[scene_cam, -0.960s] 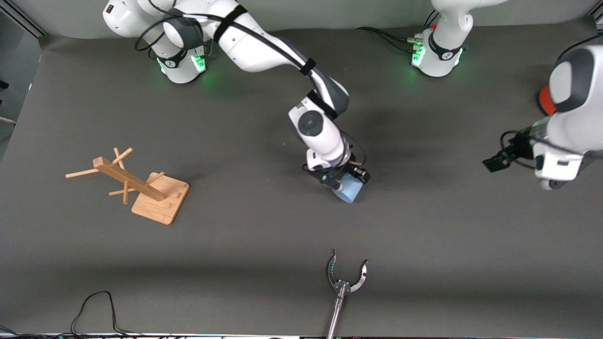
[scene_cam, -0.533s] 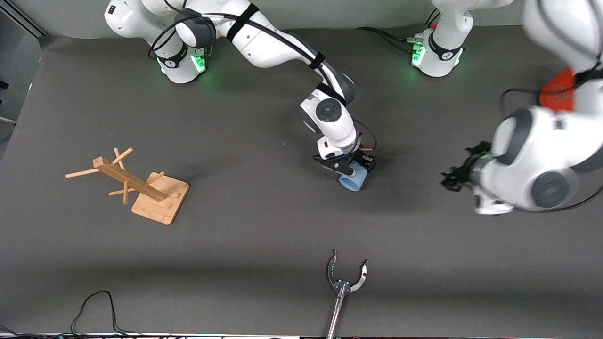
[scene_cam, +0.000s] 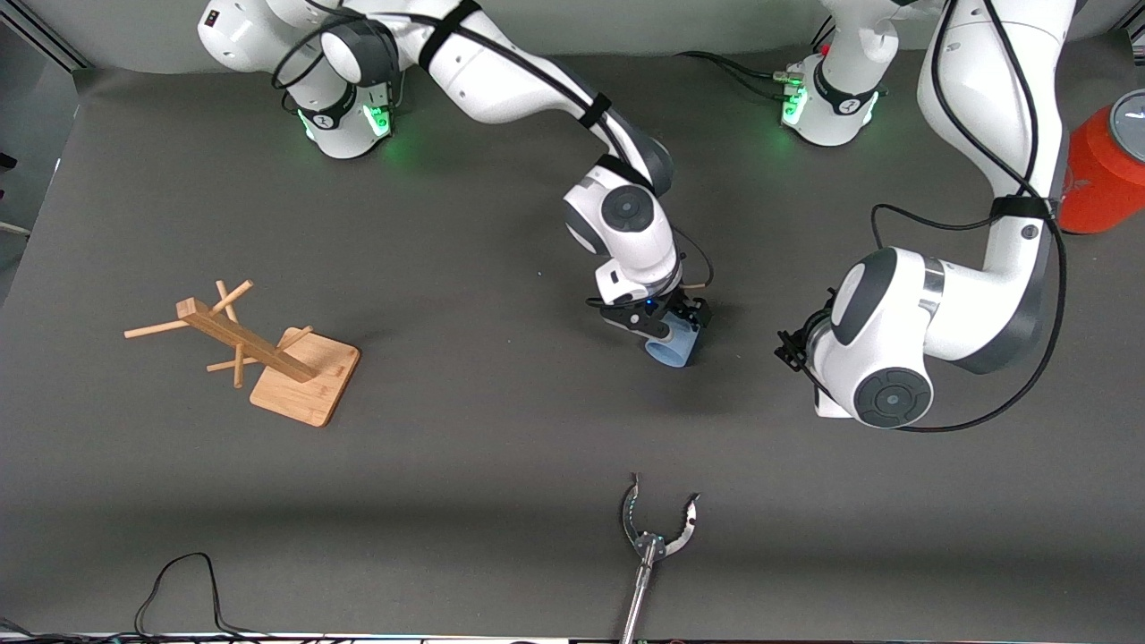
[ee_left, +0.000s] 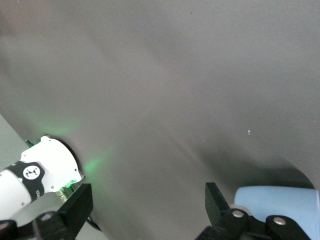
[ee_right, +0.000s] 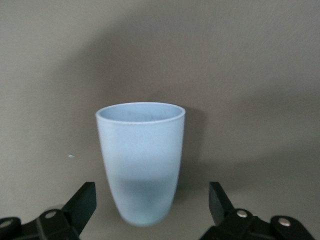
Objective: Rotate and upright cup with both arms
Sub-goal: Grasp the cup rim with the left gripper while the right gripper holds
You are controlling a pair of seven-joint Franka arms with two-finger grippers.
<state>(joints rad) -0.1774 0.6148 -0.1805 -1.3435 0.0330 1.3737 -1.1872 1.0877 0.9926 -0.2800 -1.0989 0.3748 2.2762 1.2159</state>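
with r jaws wide, cup [ee_right: 141,160] free.

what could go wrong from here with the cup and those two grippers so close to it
1. The right gripper has open fingers on either side of the cup, apart from it. Pulling away at an angle could clip and roll it.
2. The left gripper, open, hangs beside the cup toward the left arm's end of the table. Moving in now could knock the cup or meet the right gripper.
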